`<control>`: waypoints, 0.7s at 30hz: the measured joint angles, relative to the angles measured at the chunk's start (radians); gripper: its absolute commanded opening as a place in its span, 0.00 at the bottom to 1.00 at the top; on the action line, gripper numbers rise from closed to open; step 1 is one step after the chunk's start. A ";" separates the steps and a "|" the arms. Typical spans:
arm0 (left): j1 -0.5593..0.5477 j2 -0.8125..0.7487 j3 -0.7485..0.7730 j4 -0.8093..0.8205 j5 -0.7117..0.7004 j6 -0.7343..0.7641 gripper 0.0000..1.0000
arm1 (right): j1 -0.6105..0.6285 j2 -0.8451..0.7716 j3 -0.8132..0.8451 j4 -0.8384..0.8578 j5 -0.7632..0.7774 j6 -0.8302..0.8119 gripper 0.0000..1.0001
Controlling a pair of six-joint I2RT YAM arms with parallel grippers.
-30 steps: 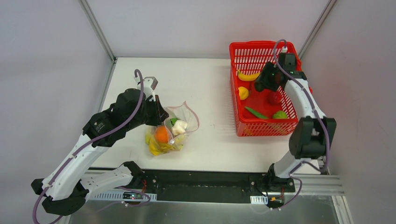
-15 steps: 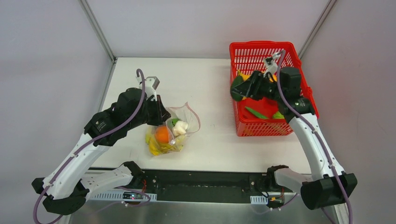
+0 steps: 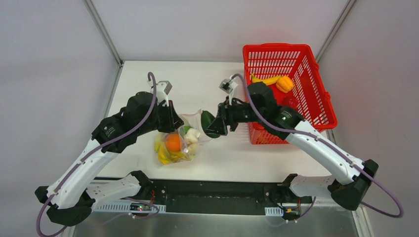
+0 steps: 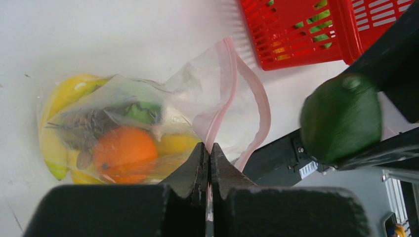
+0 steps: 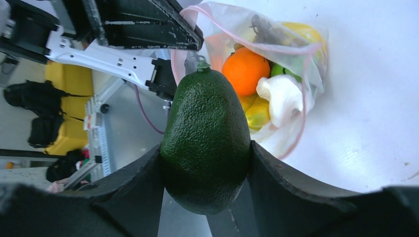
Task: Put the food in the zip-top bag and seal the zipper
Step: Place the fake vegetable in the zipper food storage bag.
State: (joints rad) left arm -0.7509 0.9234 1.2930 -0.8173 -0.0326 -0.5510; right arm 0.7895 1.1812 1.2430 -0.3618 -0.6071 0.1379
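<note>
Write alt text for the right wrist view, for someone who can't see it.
The right end effector grips a dark green avocado, its stem pointing toward the open bag. Inside the bag lie an orange, a white piece and yellow fruit.

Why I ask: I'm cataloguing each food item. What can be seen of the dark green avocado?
The avocado is dark green, pear-shaped, with pebbled matte skin that looks like plastic and a small stem nub. It is whole, clamped around its wide part between both fingers of the right end effector. Its stem end points at the open mouth of the zip-top bag, close by; whether it touches the pink rim cannot be told.
</note>
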 measured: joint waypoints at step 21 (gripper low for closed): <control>0.000 -0.034 0.000 0.019 0.057 -0.019 0.00 | 0.314 0.234 0.094 0.002 0.493 -0.245 0.84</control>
State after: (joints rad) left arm -0.7509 0.8898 1.2930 -0.7982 0.0246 -0.5701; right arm 1.1038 1.4151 1.3369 -0.3603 -0.1143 -0.1074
